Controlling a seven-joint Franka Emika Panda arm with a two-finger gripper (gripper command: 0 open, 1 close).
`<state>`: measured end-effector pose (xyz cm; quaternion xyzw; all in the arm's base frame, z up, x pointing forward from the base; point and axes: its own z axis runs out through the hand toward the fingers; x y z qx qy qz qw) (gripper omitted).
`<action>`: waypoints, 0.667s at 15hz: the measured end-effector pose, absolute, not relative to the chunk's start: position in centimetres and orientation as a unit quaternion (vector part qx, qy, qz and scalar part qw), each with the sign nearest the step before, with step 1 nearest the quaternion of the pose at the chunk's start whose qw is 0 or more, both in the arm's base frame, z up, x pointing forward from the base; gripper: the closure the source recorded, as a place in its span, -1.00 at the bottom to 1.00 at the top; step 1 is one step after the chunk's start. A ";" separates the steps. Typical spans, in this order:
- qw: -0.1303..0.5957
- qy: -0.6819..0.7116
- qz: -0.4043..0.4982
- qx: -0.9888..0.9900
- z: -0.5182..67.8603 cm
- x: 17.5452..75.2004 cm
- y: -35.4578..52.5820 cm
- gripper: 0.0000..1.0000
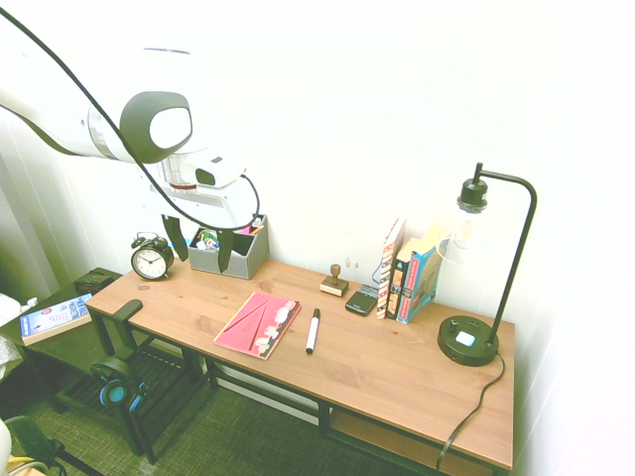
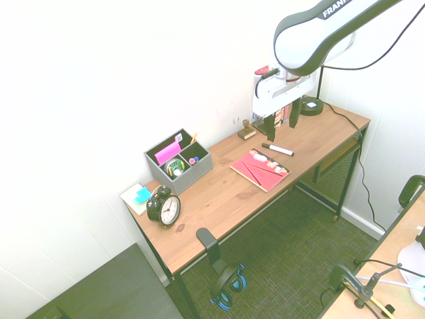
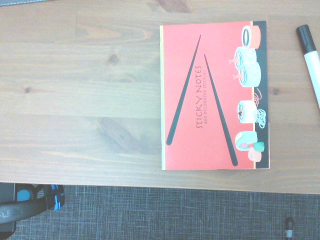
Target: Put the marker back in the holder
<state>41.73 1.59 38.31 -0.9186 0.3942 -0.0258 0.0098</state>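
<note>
The marker, white with a black cap, lies flat on the wooden desk just right of a pink sticky-notes booklet. Its capped end also shows at the edge of the wrist view, where the marker lies beside the booklet. The grey holder stands at the back left of the desk against the wall, with colourful items in its compartments. My gripper hangs open and empty well above the desk, over the booklet's area.
A black alarm clock stands left of the holder. A wooden stamp, a phone, upright books and a black desk lamp line the back right. Headphones hang at the desk's front left corner.
</note>
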 end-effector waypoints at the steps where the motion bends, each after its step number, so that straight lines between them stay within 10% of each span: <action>1: 0.009 0.394 -0.024 -0.919 38.2 41.8 1.6 -1.00; 10: 0.001 0.238 -0.060 -0.969 31.9 44.7 -5.7 -1.00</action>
